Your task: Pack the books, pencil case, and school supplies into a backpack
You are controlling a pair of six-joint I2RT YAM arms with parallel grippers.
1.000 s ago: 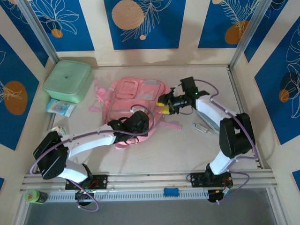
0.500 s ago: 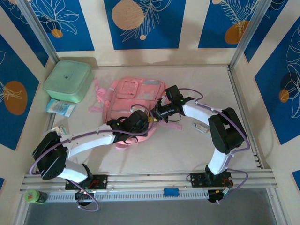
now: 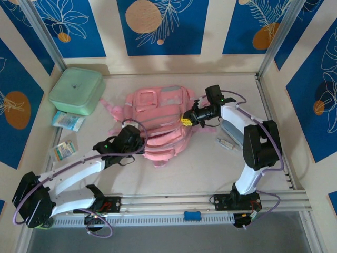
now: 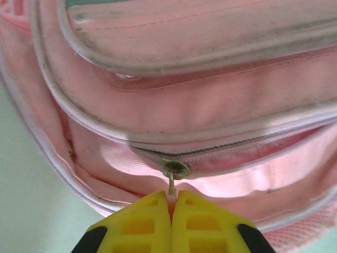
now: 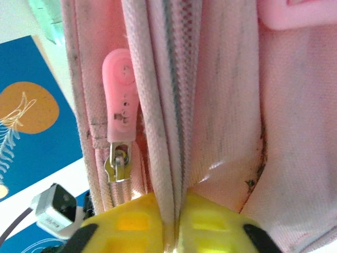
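The pink backpack (image 3: 158, 113) lies flat in the middle of the table. My left gripper (image 3: 140, 141) is at its near left edge, shut on a zipper pull. In the left wrist view the yellow fingertips (image 4: 138, 224) pinch the pull's thin tab just below the metal slider (image 4: 175, 169). My right gripper (image 3: 185, 121) is at the backpack's right side, shut on a fold of the zipper edge (image 5: 168, 158). A pink rubber zipper pull (image 5: 120, 103) hangs just to the left of that fold. The books are out of view; what looks like the pencil case lies partly under my right arm.
A mint-green box (image 3: 76, 90) stands at the back left, with a blue-and-white packet (image 3: 68, 120) and a smaller packet (image 3: 63, 151) in front of it. A small pen-like item (image 3: 227, 143) lies under the right arm. Metal frame rails border the table.
My left arm has drawn back to the near left with the zipper pull, and the backpack's near part has shifted to the right. My right gripper went left, came back right and closed on the backpack's edge.
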